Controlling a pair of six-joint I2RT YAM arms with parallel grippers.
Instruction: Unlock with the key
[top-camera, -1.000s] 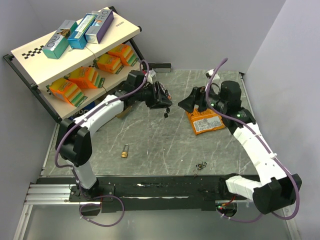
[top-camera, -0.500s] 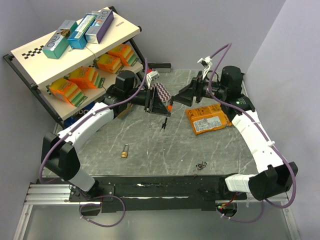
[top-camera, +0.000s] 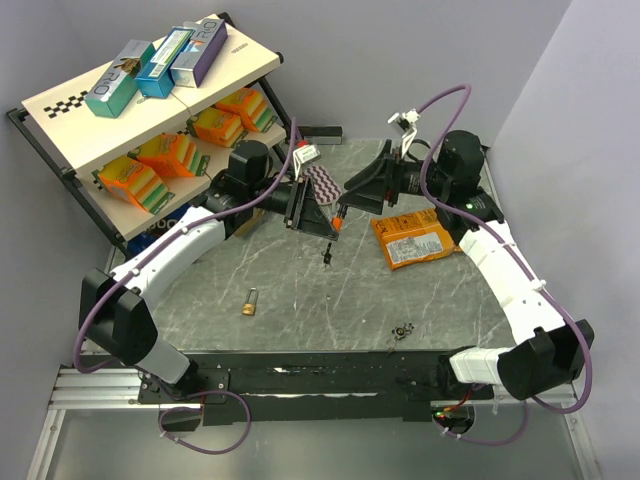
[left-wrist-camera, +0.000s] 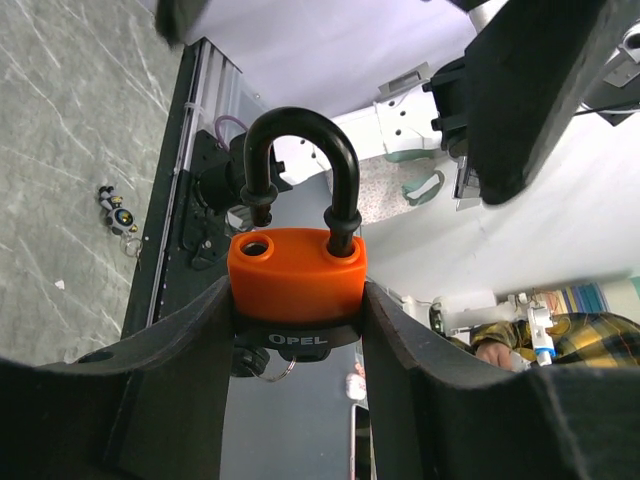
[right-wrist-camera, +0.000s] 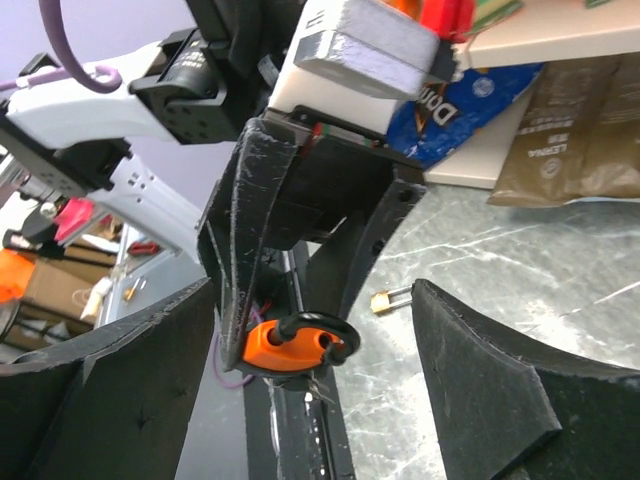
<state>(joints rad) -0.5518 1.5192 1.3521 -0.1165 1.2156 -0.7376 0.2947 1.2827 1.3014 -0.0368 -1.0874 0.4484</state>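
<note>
An orange padlock (left-wrist-camera: 297, 275) with a black shackle (left-wrist-camera: 300, 160) is clamped by its body in my left gripper (left-wrist-camera: 298, 305), held above the table. One shackle leg ends just above its hole. A black key head sticks out under the lock, with a small ring on it. In the top view the lock (top-camera: 338, 222) hangs mid-table with a key dangling below it (top-camera: 328, 255). My right gripper (top-camera: 355, 192) is open and empty, facing the lock from the right. In the right wrist view its jaws stand wide on either side of the lock (right-wrist-camera: 290, 345).
A small brass padlock (top-camera: 250, 301) lies on the stone table, left of the middle. A loose key ring (top-camera: 403, 330) lies near the front edge. An orange snack bag (top-camera: 412, 240) lies at the right. A tilted shelf (top-camera: 150, 95) with boxes and packets stands at the back left.
My left arm rose and turned the padlock toward the right arm. My right gripper rose and moved left, closer to the lock.
</note>
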